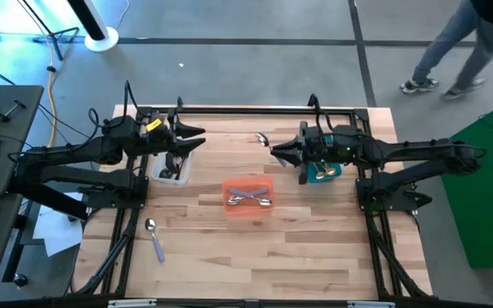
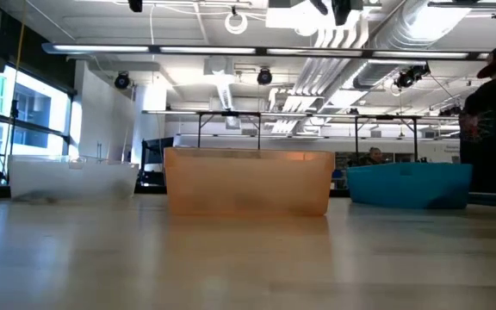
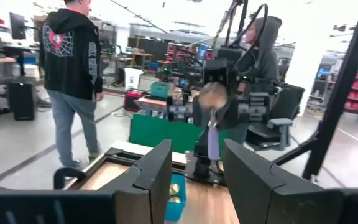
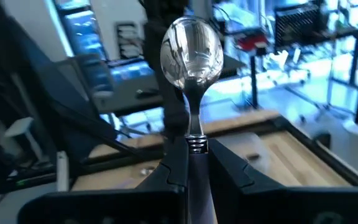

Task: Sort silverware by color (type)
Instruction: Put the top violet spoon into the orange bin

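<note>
We are seeing the right gripper [image 4: 188, 171] holding a silver spoon [image 4: 191, 53] clamped between its two fingers, the bowl standing up past the fingertips and the handle running down between them. In the overhead picture that gripper [image 1: 274, 152] is hanging over the far middle of the wooden table [image 1: 315, 248], just beside the teal bin [image 1: 323, 173], with the spoon's bowl [image 1: 261, 137] showing as a small bright spot beyond its tips. The left gripper [image 1: 197, 137] is hovering across from it with its fingers standing apart and nothing between them, above the clear bin [image 1: 171, 171], where dark spoons [image 1: 173, 164] are lying. From the left wrist we are looking between those parted fingers [image 3: 157, 171] at the right arm's spoon [image 3: 212, 124], seen blurred, its pale lavender handle hanging below the bowl. The orange bin [image 1: 246, 204] is sitting in the middle of the table between the two arms, holding two crossed silver spoons [image 1: 251, 198]. One more lavender-handled spoon [image 1: 154, 236] is lying loose on the table, nearer the left front corner and well apart from the bins. Beyond the table a person [image 3: 73, 74] in a dark hoodie is standing on the floor.
</note>
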Motion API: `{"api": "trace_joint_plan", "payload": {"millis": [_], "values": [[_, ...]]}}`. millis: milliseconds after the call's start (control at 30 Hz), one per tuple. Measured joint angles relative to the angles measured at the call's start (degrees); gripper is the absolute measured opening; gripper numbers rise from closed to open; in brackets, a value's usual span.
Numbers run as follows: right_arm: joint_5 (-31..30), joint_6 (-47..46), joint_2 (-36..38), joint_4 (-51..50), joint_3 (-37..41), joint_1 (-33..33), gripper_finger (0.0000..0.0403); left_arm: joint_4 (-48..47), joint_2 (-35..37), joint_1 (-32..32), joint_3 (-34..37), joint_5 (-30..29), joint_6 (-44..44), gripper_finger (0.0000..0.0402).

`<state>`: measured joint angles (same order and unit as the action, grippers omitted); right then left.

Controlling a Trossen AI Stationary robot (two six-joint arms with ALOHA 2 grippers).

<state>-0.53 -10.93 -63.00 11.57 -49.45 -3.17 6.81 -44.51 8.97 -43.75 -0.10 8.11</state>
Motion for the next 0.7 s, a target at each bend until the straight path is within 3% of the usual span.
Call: {"api": "trace_joint_plan", "payload": {"millis": [233,700], "values": [[-0.34,3.08,-0.02,0.05,-4.1,1.09,0.002,-0.11,0.0,-0.08,0.0,0.94,0.25,0.0131],[-0.33,3.48,-0.07,0.07,-4.43,1.06,0.002,-0.09,0.0,-1.97,0.0,0.99,-0.65,0.0131]]}}
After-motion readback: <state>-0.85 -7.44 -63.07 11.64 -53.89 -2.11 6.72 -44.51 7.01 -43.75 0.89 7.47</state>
